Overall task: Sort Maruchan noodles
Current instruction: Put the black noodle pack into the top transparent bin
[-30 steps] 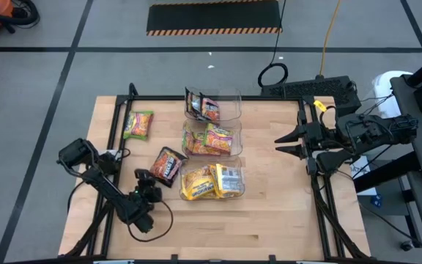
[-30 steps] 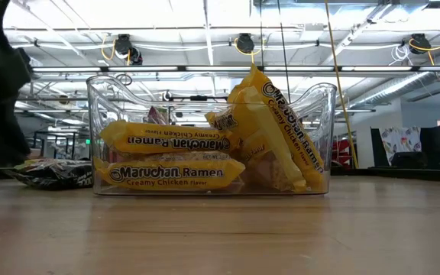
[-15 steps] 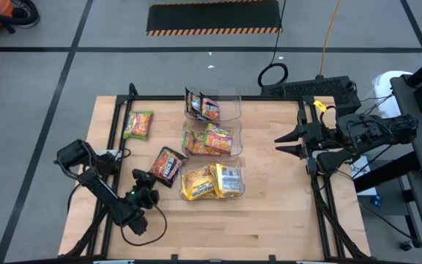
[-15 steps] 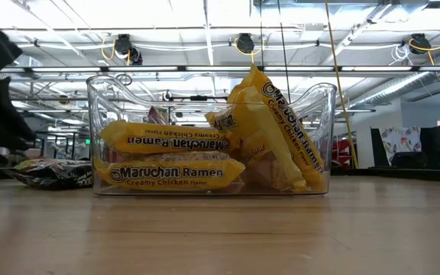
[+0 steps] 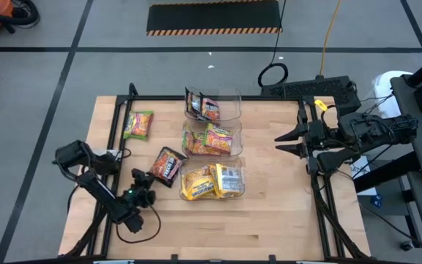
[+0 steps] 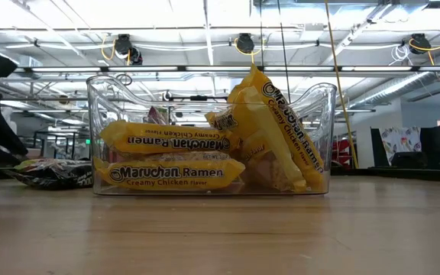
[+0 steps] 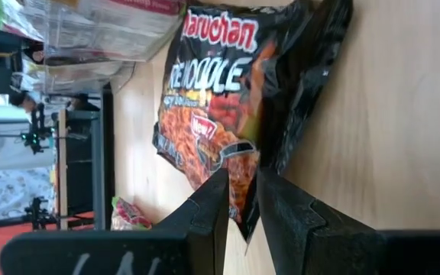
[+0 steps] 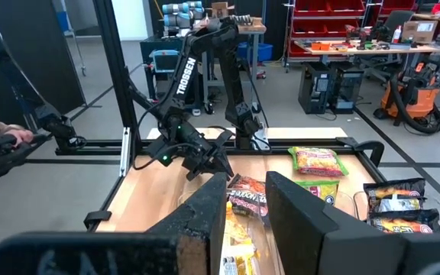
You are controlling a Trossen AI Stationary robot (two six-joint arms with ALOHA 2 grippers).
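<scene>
The high view shows a light wooden table (image 5: pixel 269 213) with three clear plastic bins (image 5: pixel 212 139) lined up in the middle. The far bin (image 5: pixel 229 103) holds dark brown packets of noodles (image 5: pixel 201 107). The middle bin holds green-yellow packets (image 5: pixel 217 138). The near bin (image 5: pixel 205 192) holds shiny yellow packets (image 5: pixel 196 182), and in the low view you can read "Maruchan Ramen Creamy Chicken" on them (image 6: pixel 176 173). Two packets are not in a bin. A flat dark brown and red packet (image 5: pixel 167 165) lies on the wood just beside the near bin, on the left arm's side. A green-yellow packet (image 5: pixel 138 125) lies alone near the far left part of the table. The left gripper (image 5: pixel 139 177) sits low, right next to the dark loose packet. In the left wrist view its two dark fingers (image 7: pixel 212 206) stand close together with only a thin gap, and the dark packet (image 7: pixel 235 99) lies just past the tips. The fingers do not pinch it. The right gripper (image 5: pixel 284 143) hangs over the right side of the table, well apart from the bins, with its fingers spread and nothing in them.
</scene>
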